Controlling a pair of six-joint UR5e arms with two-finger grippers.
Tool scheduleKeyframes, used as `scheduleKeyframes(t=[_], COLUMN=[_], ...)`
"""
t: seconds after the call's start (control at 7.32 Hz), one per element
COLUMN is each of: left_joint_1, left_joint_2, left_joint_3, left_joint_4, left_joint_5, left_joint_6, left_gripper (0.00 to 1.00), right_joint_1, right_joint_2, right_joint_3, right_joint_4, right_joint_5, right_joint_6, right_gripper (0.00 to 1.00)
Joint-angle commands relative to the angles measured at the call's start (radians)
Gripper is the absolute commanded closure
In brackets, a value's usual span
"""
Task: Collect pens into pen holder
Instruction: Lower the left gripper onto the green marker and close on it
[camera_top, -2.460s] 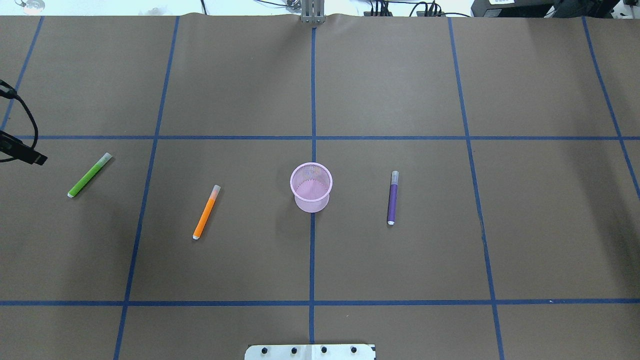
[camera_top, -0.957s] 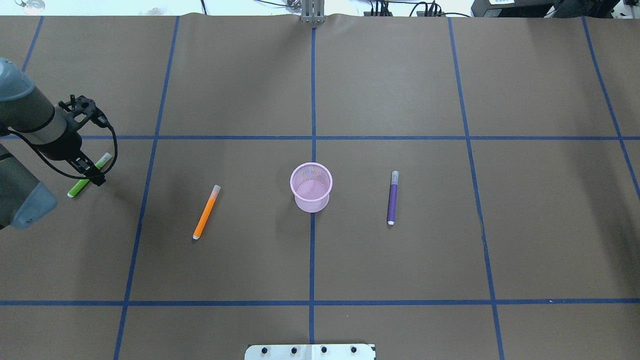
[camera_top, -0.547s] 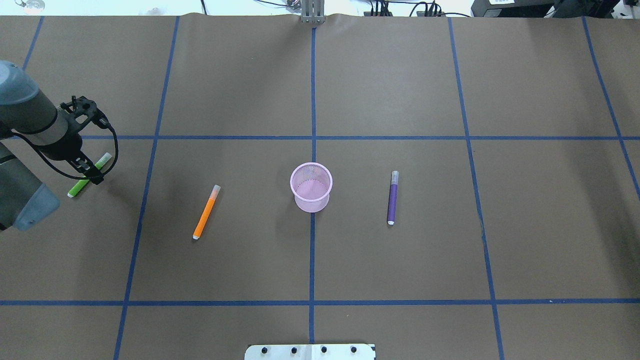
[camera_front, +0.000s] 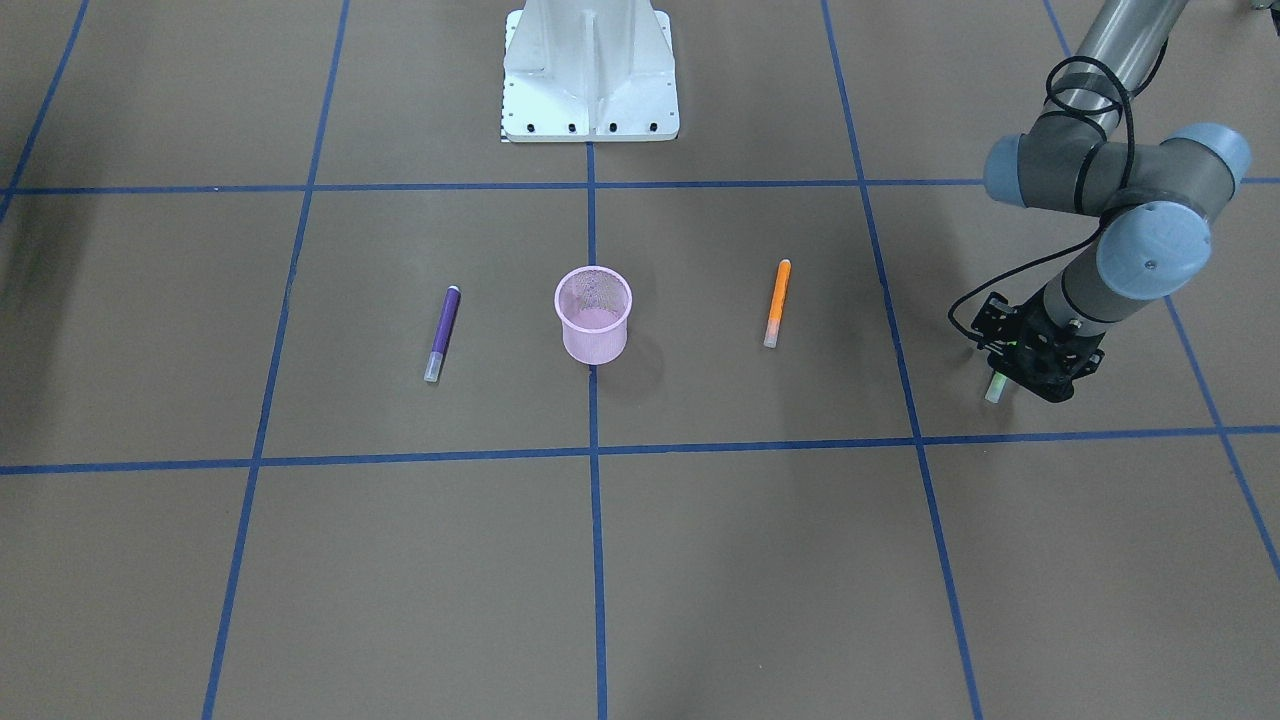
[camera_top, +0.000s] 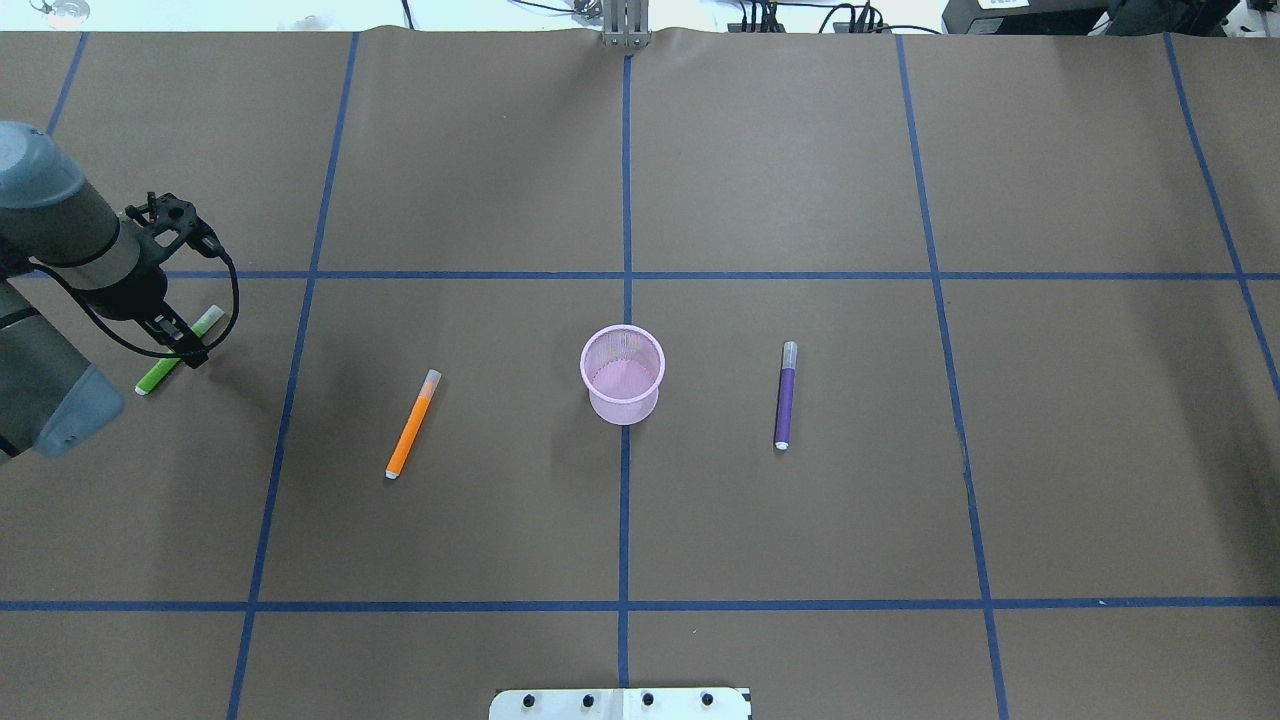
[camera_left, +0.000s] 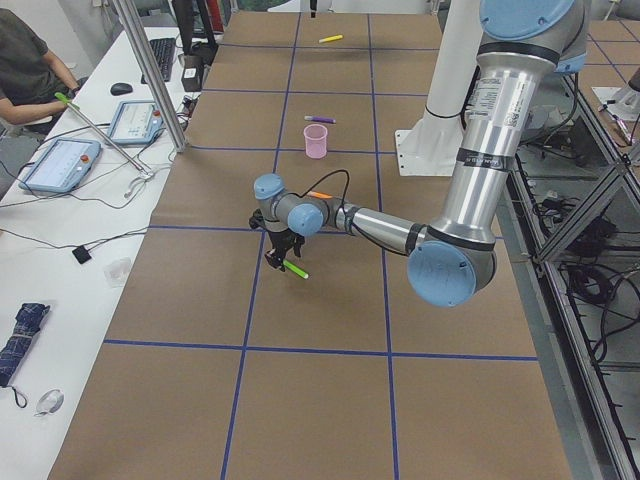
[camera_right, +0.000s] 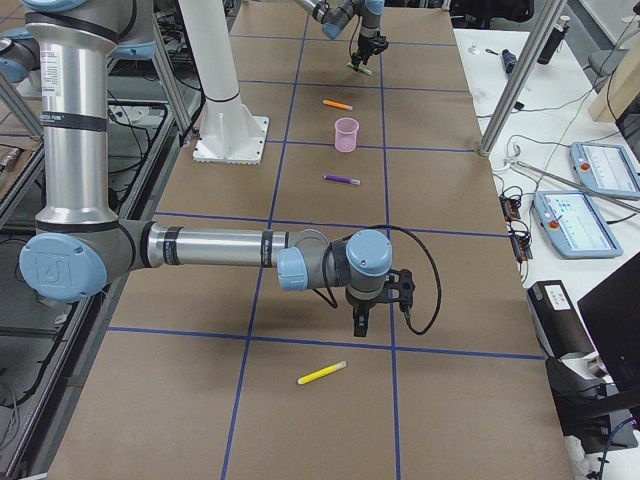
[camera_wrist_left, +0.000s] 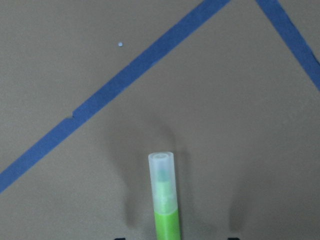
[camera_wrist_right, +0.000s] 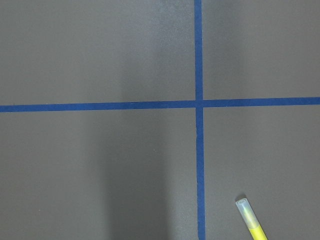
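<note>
My left hand (camera_top: 189, 352), spread wide, straddles the green pen (camera_top: 155, 378) well left of the pen holder (camera_top: 622, 376); my right hand (camera_right: 360, 322) is wide open and empty.

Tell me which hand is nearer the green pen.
Left. The left hand is directly over the green pen, at its middle. The right hand is far away at the opposite end of the table, near a yellow pen.

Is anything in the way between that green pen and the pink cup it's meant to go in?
Only the orange pen, lying flat near the line from the green pen to the pen holder. Lifted, the pen should pass over it.
</note>
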Motion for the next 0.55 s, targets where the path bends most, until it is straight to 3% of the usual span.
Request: scheduleKeyframes(t=[0.0, 0.41], left_joint_1=[0.001, -0.001], left_joint_2=[-0.001, -0.001], left_joint_3=[0.002, 0.008], left_joint_4=[0.0, 0.0], left_joint_5=[0.0, 0.0], left_joint_6=[0.0, 0.0], left_gripper=[0.35, 0.38], right_joint_1=[0.0, 0.0], right_joint_2=[-0.003, -0.003], right_joint_3=[0.0, 0.0], right_joint_4=[0.0, 0.0], right_joint_5=[0.001, -0.001], right_joint_6=[-0.001, 0.0], right_gripper=[0.0, 0.0])
